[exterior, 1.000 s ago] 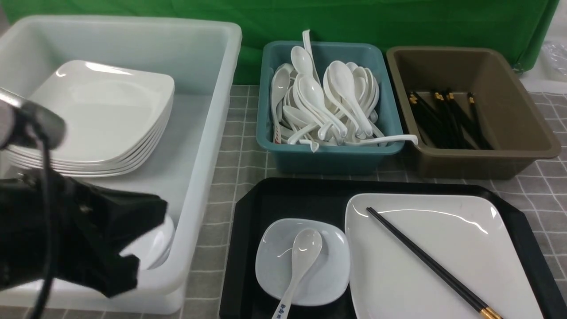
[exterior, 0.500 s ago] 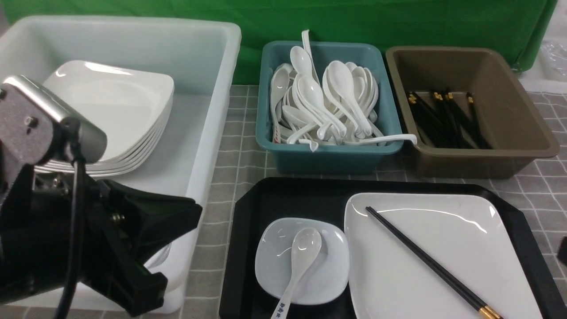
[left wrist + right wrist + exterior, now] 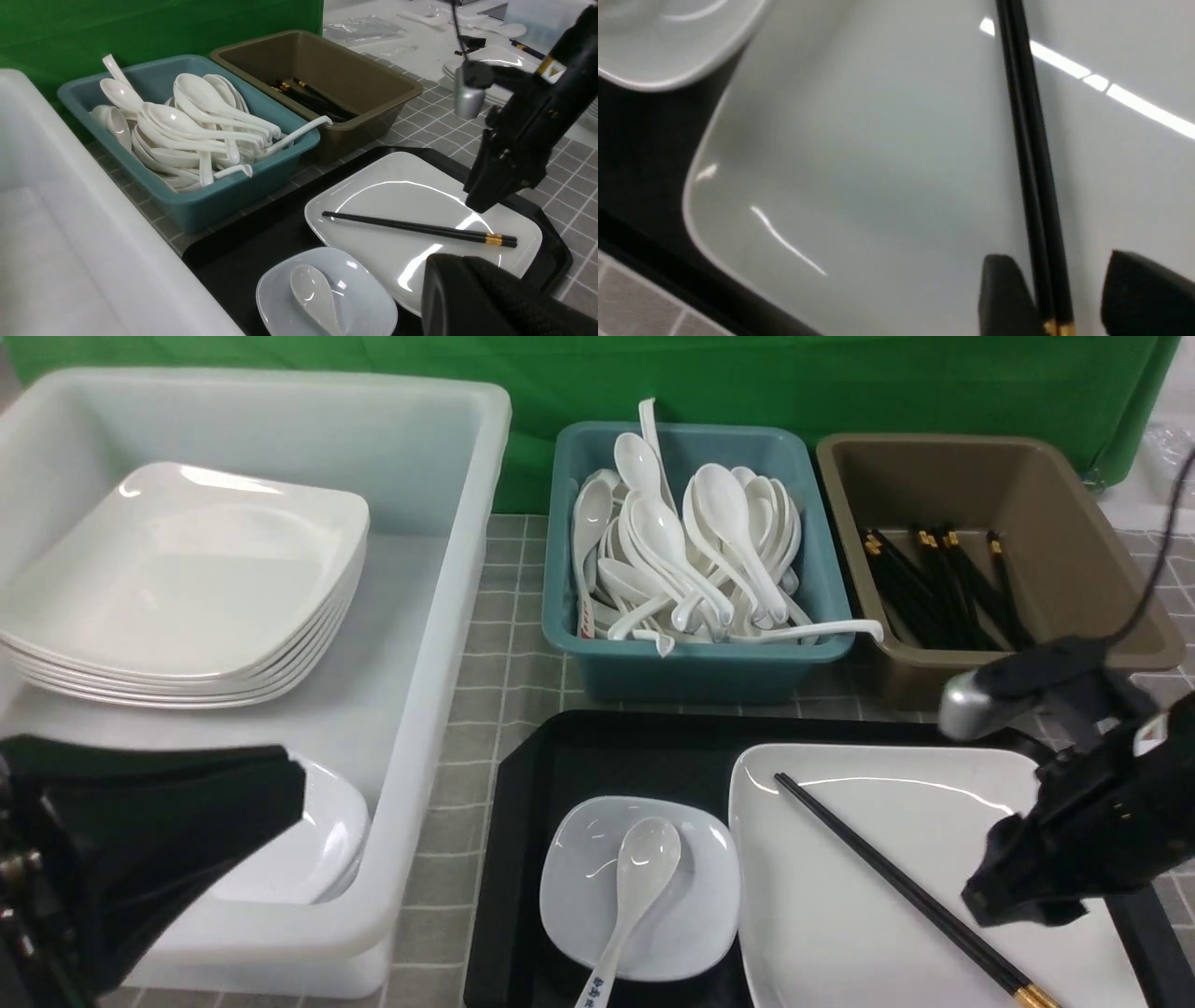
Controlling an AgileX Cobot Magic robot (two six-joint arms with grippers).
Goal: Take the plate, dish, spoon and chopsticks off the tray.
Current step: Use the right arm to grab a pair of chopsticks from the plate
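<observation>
R fingers (image 3: 1004,298) are hanging apart, straddling the chopsticks (image 3: 1029,140) nr their gold ends, gripping nothing, prob. lining up a pinch. Chopsticks are lying diagonally on plate (image 3: 878,163), on tray (image 3: 653,756). L fingers (image 3: 187,803) are sitting shut, empty, by white bin (image 3: 448,616).

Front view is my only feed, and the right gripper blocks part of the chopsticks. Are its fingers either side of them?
Observer: Yes. On the right wrist view the chopsticks run between the parted fingertips of the right gripper.
Operator: Centred?
Observer: No, they lie close against one fingertip, with a wide gap to the other.
Operator: Are both sticks together?
Observer: Yes, side by side and touching, flat on the plate.
</observation>
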